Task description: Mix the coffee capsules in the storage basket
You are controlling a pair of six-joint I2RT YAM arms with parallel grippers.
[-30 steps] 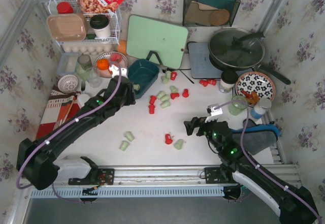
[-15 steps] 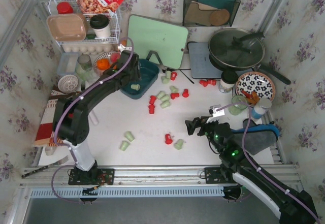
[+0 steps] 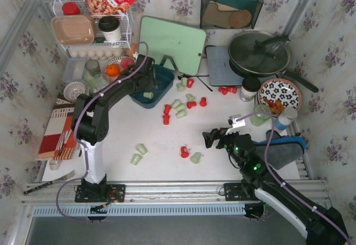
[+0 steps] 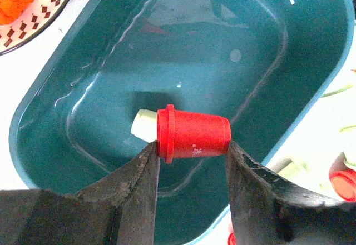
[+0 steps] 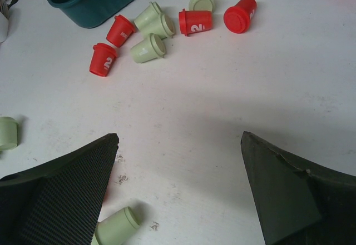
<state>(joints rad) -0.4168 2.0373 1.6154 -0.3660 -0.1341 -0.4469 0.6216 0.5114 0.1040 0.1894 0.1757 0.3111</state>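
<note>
Left gripper (image 4: 192,148): our left wrist view shows it clamped on a red capsule (image 4: 193,133) above the storage basket (image 4: 239,45); overhead, the arm hides that grip.
Basket floor: one pale green capsule (image 4: 142,125).
Right gripper (image 5: 179,139): we see its jaws wide apart over the table (image 5: 222,89), with loose capsules (image 5: 149,49) ahead.

Your left gripper (image 4: 191,149), closed on a red capsule (image 4: 193,133), hangs over the basket (image 3: 162,77), whose floor holds only one pale capsule (image 4: 143,125); the cutting board (image 3: 172,45) leans just beyond it and a plate (image 4: 33,17) crowds its left side. Right of the basket, scattered capsules (image 3: 181,107) litter the table (image 3: 222,111), but ahead of your wide-open right gripper (image 5: 179,139) the top is bare up to them, with a few more capsules (image 3: 189,156) near and left.
</note>
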